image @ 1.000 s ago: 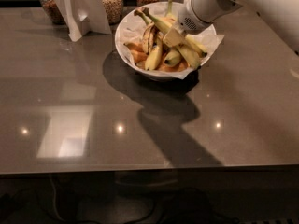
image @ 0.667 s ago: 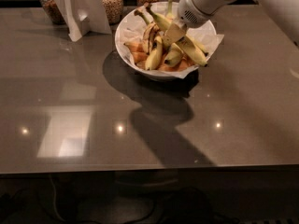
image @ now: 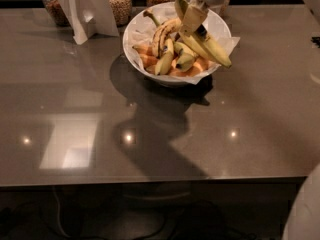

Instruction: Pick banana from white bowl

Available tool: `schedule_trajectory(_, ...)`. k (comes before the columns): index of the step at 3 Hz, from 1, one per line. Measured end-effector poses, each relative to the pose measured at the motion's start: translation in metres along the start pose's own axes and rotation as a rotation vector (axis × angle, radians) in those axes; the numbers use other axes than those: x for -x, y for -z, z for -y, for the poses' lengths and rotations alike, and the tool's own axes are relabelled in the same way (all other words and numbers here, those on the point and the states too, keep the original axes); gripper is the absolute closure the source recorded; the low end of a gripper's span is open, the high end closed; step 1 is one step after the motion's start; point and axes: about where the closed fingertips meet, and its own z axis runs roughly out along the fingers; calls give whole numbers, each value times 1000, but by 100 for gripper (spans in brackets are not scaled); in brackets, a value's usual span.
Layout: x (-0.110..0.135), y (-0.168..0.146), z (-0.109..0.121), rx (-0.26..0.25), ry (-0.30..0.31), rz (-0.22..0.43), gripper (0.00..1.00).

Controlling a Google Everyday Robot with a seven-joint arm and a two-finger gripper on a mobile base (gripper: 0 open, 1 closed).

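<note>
**Grey counter, one banana in the grip**

Glossy grey counter [image: 150, 134] runs across the scene, with glass jars [image: 120, 1] of grain and a folded white card [image: 85, 9] along its far edge. Near them sits the white bowl [image: 131, 34], its paper liner [image: 231, 43] poking out over the rim.

Reaching in from above, the gripper [image: 192, 21] is over the right half of the bowl, its fingers closed around the middle of the banana [image: 212, 49]. That banana slants down to the right, and its lower tip hangs past the rim. Whether it has fully left the pile is hard to tell.

Lifting well here probably means going straight up and slowly. A brown-streaked banana [image: 161, 34] and short stubby ones [image: 165, 61] lie just beside the grip, and a sideways pull could drag them or the liner. With the hold near the middle, the free ends may still swing, so the grip should be firm.
</note>
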Motion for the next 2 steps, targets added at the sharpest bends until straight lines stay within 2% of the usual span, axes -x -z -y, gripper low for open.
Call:
schedule_trajectory(1,-5,23,-6,30,55,-63,100)
schedule_trajectory(2,-18,49,-13,49,93,-86,100)
